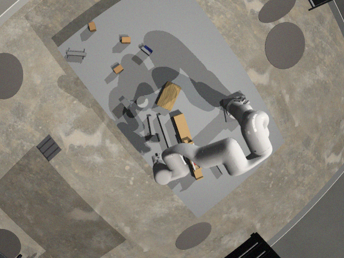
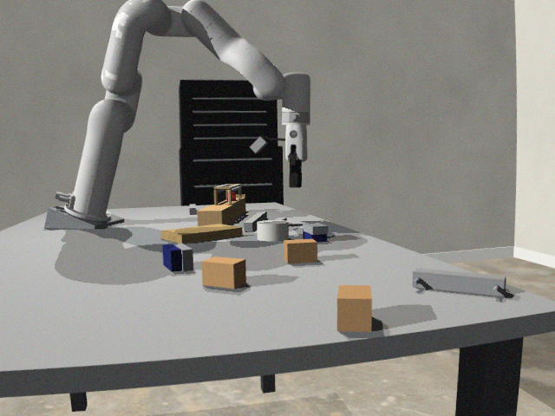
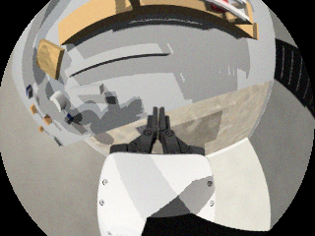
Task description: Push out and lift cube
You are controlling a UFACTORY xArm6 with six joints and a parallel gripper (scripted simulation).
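Note:
The wooden channel [image 1: 182, 127] [image 2: 210, 217] [image 3: 79, 22] has a long solid block at one end, an open frame over its middle and a short ledge [image 1: 198, 174] at the other end; the arm partly hides it in the top view. The red cube [image 2: 233, 196] [image 3: 218, 5] shows only partly, inside the framed part. My gripper [image 2: 295, 185] [image 3: 157, 114] is shut and empty, pointing down, high above the table's edge and off to one side of the channel. Whether the cube touches the channel's walls cannot be told.
Thin dark-edged bars [image 1: 163, 130] [image 3: 123, 59] lie beside the channel. A wooden slab [image 1: 169, 95] [image 2: 201, 234] [image 3: 49, 58] and a white cylinder [image 1: 142, 101] [image 2: 272, 230] [image 3: 58, 100] stand beyond its long-block end. Orange blocks [image 1: 126, 40] [image 2: 223, 274] and a grey bench-like piece [image 1: 76, 53] [image 2: 457, 282] are farther off.

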